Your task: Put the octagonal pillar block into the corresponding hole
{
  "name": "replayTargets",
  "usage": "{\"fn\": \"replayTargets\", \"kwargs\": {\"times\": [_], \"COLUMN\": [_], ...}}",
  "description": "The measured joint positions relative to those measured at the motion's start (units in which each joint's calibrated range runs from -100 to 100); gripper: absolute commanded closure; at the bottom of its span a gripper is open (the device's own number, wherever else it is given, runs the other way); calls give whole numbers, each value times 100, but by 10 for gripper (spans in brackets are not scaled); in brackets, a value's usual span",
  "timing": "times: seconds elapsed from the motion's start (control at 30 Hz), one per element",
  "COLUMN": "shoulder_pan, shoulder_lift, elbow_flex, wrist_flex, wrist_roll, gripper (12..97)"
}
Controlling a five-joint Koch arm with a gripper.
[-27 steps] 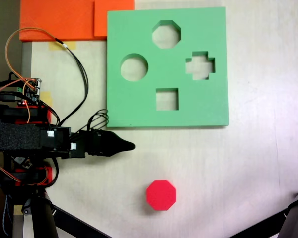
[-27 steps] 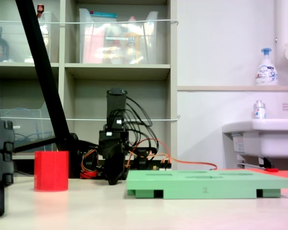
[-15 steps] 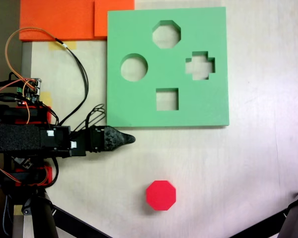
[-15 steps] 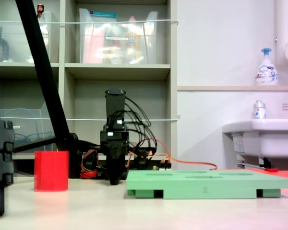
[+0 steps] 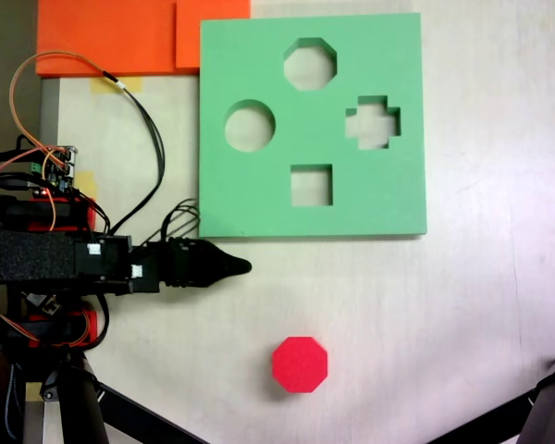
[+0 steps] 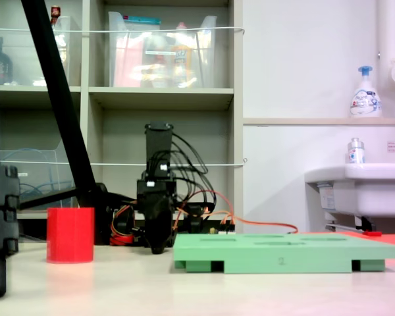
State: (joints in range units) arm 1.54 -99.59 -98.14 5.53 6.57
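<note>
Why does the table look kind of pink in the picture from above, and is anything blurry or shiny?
In the fixed view from above, the table has a pink colour tint toward the right; the red block and green board look sharp with soft shadows. In the side fixed view, the tabletop is a bit shiny, mirroring the red block faintly.

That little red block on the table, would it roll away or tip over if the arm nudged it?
The octagonal pillar block stands on a flat end, so it would probably slide, not roll. It looks about as wide as tall, so unlikely to tip. It looks like foam, probably light.
</note>
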Motion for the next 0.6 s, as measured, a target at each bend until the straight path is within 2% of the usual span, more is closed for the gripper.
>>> {"fn": "replayTargets", "kwargs": {"times": [0.1,0.2,0.37,0.43,0.6], "shoulder_pan": [-151,-376,-630,-723,-816], "shoulder_lift": [0,0,0,0,14], "elbow_flex": [-10,-108,69,745,3126], "wrist_flex": [0,245,117,-656,-4180], "wrist_roll": [1221,1690,2379,2779,3580], "gripper": [585,621,621,623,633]}}
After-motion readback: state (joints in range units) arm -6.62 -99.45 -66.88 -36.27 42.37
